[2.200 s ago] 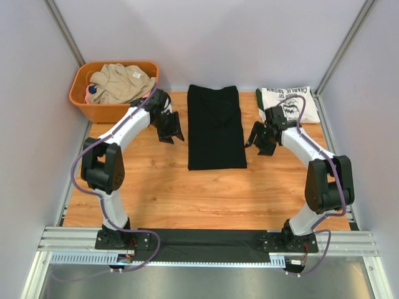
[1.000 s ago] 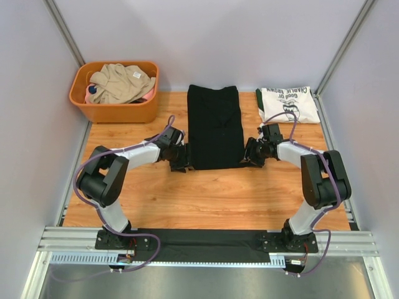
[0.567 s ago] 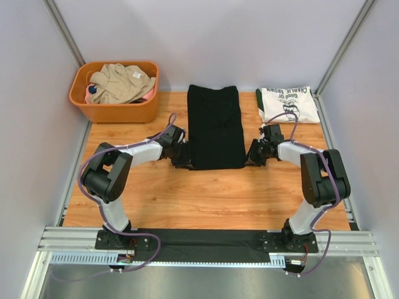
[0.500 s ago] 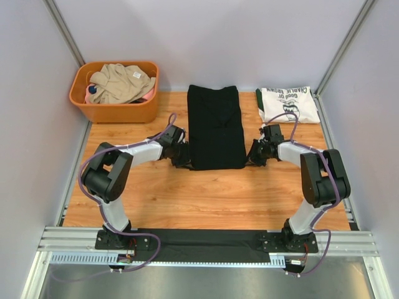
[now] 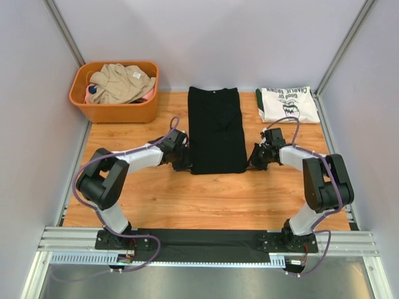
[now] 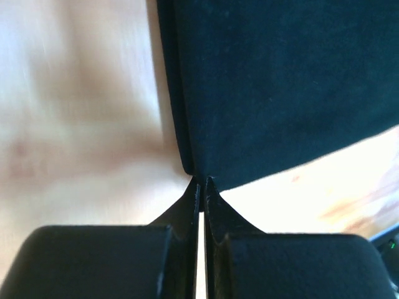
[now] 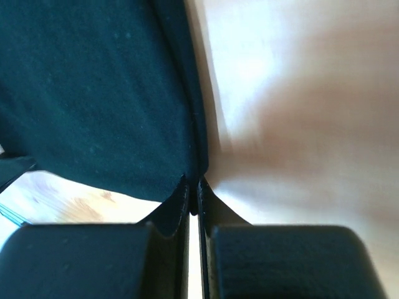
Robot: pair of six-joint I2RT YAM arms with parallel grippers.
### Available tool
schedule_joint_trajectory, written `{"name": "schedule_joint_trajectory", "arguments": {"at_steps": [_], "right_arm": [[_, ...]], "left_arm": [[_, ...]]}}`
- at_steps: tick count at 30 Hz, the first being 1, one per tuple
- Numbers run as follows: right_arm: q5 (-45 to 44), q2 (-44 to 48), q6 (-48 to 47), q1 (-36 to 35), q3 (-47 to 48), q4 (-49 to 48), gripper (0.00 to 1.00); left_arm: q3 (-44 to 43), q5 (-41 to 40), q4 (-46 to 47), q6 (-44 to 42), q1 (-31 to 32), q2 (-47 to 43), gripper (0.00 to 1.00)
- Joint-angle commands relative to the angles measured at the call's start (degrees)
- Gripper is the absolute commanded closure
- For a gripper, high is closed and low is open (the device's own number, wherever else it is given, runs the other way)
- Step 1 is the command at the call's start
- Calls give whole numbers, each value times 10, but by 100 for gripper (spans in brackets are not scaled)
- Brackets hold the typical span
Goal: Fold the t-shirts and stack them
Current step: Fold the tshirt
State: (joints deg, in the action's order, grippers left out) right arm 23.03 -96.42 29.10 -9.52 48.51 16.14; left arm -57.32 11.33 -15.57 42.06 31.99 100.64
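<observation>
At the far left corner of the tabletop (image 5: pixel 206 199), an orange basket (image 5: pixel 118 113) holds crumpled beige clothing (image 5: pixel 118 84). The left gripper (image 5: pixel 185 163) has its fingers clenched on the near left corner of the black t-shirt (image 5: pixel 216 128). This shirt lies as a long narrow strip in the middle, reaching to the far edge. The right gripper (image 5: pixel 252 163) pinches the near right corner likewise. The white t-shirt (image 5: pixel 287 103) sits folded at the far right corner. The shirt is being pulled toward the near edge. Next, both arms should drag it further toward the near edge and let go.
</observation>
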Motion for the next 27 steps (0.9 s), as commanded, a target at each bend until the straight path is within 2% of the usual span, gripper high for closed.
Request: {"name": "schedule_joint_trajectory", "arguments": {"at_steps": [1, 3, 7, 11, 14, 18, 20, 23, 27], "right_arm": [[-31, 58, 13, -13, -27, 80, 100], [-38, 89, 24, -23, -38, 101, 100], [-74, 213, 56, -52, -66, 185, 100], [-91, 339, 102, -77, -98, 259, 100], [-108, 444, 151, -134, -116, 320, 100], [-109, 561, 240, -185, -101, 364, 100], [-126, 576, 249, -185, -77, 376, 100], [-167, 548, 229, -186, 2, 396, 100], [-185, 440, 185, -180, 83, 400, 100]], "left_arm": [[29, -26, -33, 17, 25, -85, 100], [48, -36, -55, 28, 38, -129, 100], [85, -51, -99, 57, 83, -216, 100], [140, -104, -146, 97, 134, -322, 100], [159, -133, -210, 142, 179, -422, 100], [136, -177, -290, 173, 233, -497, 100], [107, -203, -318, 172, 233, -521, 100], [50, -253, -343, 144, 228, -509, 100], [-25, -245, -360, 99, 168, -455, 100]]}}
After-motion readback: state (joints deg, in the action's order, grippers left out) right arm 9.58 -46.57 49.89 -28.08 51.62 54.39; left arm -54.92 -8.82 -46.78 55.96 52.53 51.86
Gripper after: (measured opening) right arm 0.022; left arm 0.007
